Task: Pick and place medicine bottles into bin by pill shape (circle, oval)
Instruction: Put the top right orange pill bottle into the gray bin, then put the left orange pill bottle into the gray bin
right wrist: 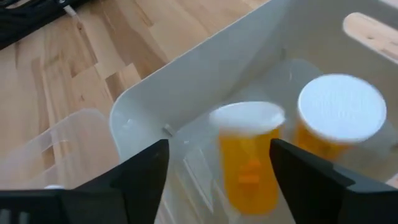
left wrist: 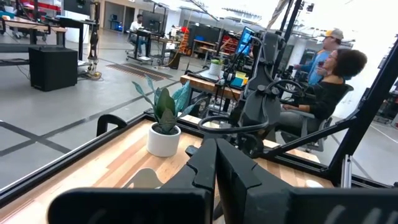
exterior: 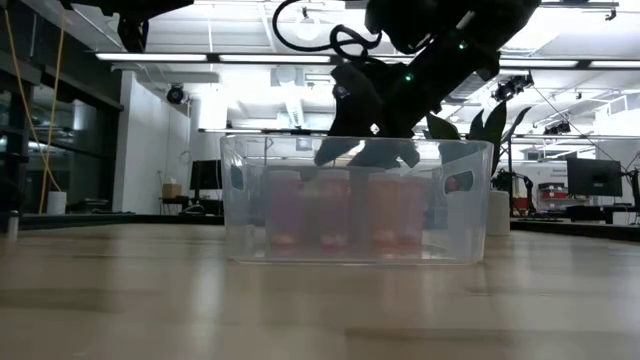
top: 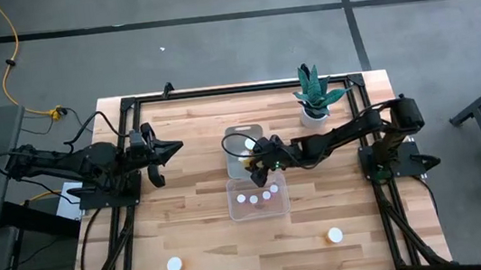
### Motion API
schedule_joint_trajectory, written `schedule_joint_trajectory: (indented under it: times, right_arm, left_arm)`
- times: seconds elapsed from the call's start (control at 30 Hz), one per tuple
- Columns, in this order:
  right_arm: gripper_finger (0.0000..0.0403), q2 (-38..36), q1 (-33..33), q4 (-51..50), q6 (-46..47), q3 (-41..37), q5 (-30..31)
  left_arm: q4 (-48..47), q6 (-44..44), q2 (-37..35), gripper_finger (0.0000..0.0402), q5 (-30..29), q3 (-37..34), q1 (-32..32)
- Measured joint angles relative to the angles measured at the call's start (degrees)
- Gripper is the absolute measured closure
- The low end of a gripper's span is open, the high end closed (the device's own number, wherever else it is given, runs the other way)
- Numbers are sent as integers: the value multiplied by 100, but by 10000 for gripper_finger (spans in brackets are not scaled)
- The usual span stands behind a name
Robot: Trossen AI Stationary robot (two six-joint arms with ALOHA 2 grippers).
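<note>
Overhead, the right gripper [top: 261, 174] hangs above the far bin, while its wrist view alone shows parted fingers [right wrist: 140, 174] flanking an unheld medicine bottle [right wrist: 249, 155] inside.

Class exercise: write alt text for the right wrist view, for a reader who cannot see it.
The right gripper, fingers open, hangs over a grey plastic bin on a wooden table. An orange medicine bottle with a white cap shows between the fingers, inside the bin; a second capped bottle stands beside it.
</note>
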Motion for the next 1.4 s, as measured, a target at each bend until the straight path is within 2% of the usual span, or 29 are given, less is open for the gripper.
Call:
schedule_joint_trajectory:
  times: [0.2, 0.53, 0.73, 0.93, 1.03, 1.2, 1.4]
  right_arm:
    - [104, -382, -53, -699, -118, 0, -28]
    - [103, -1965, -14, -2002, -257, 0, -9]
    - [103, -2712, 259, -1859, -167, 0, -139]
    - [103, -2866, 363, -1244, -419, 0, 156]
    - [103, -2852, 352, -1233, -430, 0, 158]
    - [103, -2844, 350, -1096, -447, 0, 105]
    - [113, -2844, 350, -1099, -758, -2, 77]
  left_arm:
    - [0, 0, 0, 401, 2, 0, 0]
    - [-2, -3, 0, 401, 22, 0, 0]
    - [176, -4, 0, 401, 24, -2, 0]
    - [295, -12, 0, 397, 24, -2, 0]
    - [195, -203, 68, 373, 27, 43, 0]
    - [-754, -382, 504, 291, 245, 644, -73]
    - [-1602, 147, 1119, 194, 526, 1585, -324]
